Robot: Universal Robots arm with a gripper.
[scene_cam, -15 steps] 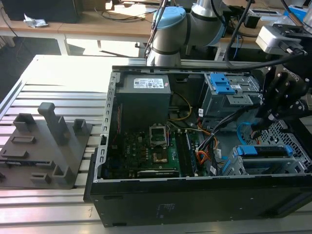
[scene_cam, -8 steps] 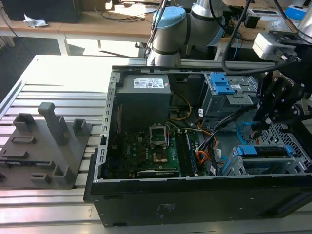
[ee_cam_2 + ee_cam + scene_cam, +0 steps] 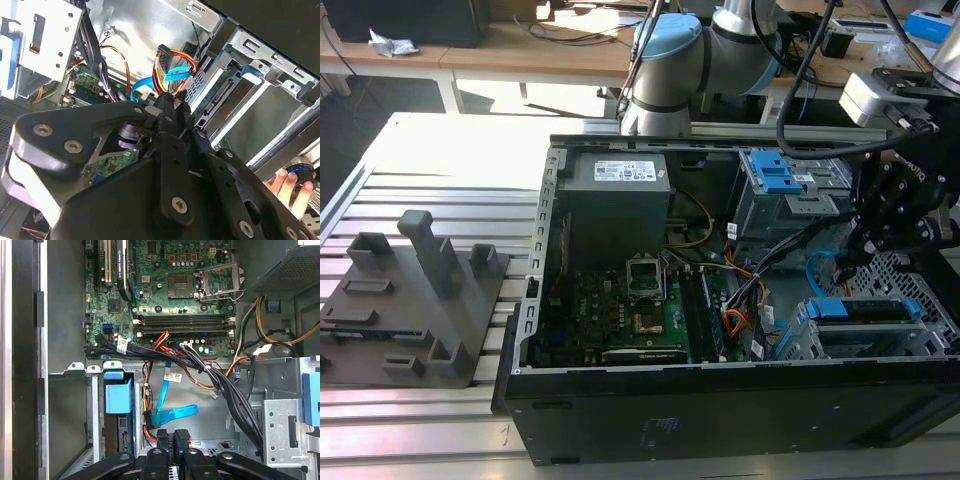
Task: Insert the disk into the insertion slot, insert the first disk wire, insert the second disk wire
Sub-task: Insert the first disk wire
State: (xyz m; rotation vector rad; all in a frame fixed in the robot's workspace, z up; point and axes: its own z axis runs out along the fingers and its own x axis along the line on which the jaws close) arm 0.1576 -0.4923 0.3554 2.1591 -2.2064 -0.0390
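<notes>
A robot arm's gripper (image 3: pixel 172 436) hangs inside an open computer case (image 3: pixel 720 425) on a slatted worktop (image 3: pixel 420 150). Its jaws are drawn almost together with a thin gap between them, and whether they pinch a connector is hard to tell from either wrist view. The disk (image 3: pixel 865 311), grey in its bright blue carrier, lies seated in the insertion slot (image 3: pixel 802 335), the silver cage at the exterior view's right. Just beside the jaws a blue flat cable (image 3: pixel 172 415) curls loose. A bundle of red, yellow and black wires (image 3: pixel 172 62) ends near the disk's connector edge and does not appear plugged in. The likely trouble is a snag: a thick black cable loom (image 3: pixel 220 382) crosses the bay between the motherboard (image 3: pixel 185 290) and the cage, and a sideways move could drag it or tug the blue cable at its board end. A plug presented off-square could jam or bend against the disk's socket. Sheet-metal edges stand close on either side of the jaws, and a second cage with a blue latch (image 3: pixel 770 172) sits nearby, so free room is mostly the bare case floor between cage and board. A person's hand (image 3: pixel 290 187) shows just outside the case wall, close to the arm's working space.
</notes>
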